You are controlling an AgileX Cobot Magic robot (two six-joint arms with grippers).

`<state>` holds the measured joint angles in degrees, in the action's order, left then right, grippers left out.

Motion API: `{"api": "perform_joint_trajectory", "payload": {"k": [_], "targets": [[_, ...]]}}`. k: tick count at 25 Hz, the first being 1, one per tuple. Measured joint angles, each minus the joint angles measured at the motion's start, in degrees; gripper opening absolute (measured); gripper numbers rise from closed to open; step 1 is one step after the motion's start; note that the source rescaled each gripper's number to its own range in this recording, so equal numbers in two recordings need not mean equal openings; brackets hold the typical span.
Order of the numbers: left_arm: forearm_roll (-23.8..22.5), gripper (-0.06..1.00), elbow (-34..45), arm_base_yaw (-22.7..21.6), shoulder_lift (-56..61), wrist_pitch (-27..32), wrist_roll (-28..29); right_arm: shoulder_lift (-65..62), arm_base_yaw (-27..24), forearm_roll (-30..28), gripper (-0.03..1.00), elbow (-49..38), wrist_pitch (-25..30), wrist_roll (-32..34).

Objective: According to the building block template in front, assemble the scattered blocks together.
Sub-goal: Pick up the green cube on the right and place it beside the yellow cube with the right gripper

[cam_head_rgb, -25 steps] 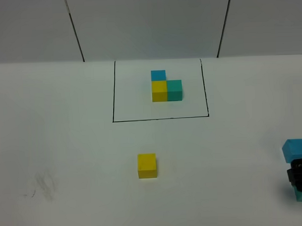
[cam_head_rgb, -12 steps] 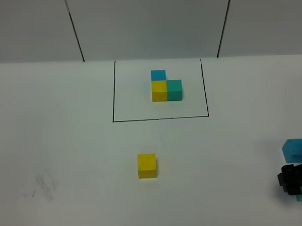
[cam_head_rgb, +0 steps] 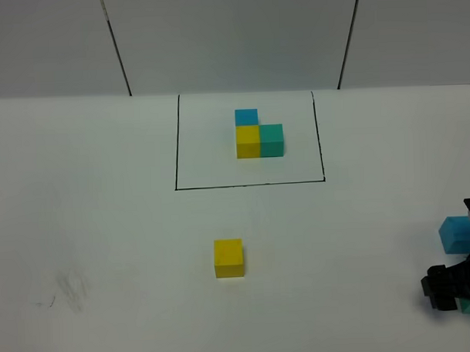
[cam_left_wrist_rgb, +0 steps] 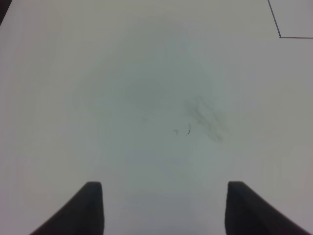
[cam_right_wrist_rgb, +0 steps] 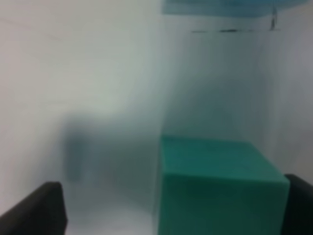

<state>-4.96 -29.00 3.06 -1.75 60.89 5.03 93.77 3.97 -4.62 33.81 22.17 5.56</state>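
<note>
The white table (cam_head_rgb: 105, 227) lies under me. At its far side a black frame (cam_head_rgb: 251, 185) encloses the building block template (cam_head_rgb: 257, 134). My left gripper (cam_left_wrist_rgb: 165, 188) hangs with fingers spread over bare tabletop. My right gripper (cam_right_wrist_rgb: 171, 196) is spread too, flanking the teal-green cube (cam_right_wrist_rgb: 220, 191) unclamped. The sky blue cube (cam_head_rgb: 455, 234) lies near it, and the yellow cube (cam_head_rgb: 228, 257) sits mid-table, well apart.

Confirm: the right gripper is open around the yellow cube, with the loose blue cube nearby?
Not quite: the right gripper is open around the teal-green cube, not the yellow one, as the right wrist view shows. The blue cube is nearby.
</note>
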Motion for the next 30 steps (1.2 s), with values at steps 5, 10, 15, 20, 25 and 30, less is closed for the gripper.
{"api": "perform_joint_trajectory", "payload": {"k": [5, 10, 15, 20, 25, 30], "targets": [[0.0, 0.2, 0.0, 0.0, 0.0, 0.0, 0.0, 0.28, 0.0, 0.02, 0.47, 0.0, -0.24, 0.0], [0.0, 0.2, 0.0, 0.0, 0.0, 0.0, 0.0, 0.28, -0.2, 0.07, 0.0, 0.0, -0.3, 0.0], [0.0, 0.2, 0.0, 0.0, 0.0, 0.0, 0.0, 0.04, -1.07, 0.19, 0.0, 0.0, 0.35, -0.35], [0.0, 0.2, 0.0, 0.0, 0.0, 0.0, 0.0, -5.17, 0.53, 2.82, 0.0, 0.16, 1.51, -6.16], [0.0, 0.2, 0.0, 0.0, 0.0, 0.0, 0.0, -8.85, 5.34, 8.07, 0.0, 4.14, 7.22, -23.34], [0.0, 0.2, 0.0, 0.0, 0.0, 0.05, 0.0, -8.87, 11.49, 8.92, 0.0, 9.64, 11.85, -34.88]]}}
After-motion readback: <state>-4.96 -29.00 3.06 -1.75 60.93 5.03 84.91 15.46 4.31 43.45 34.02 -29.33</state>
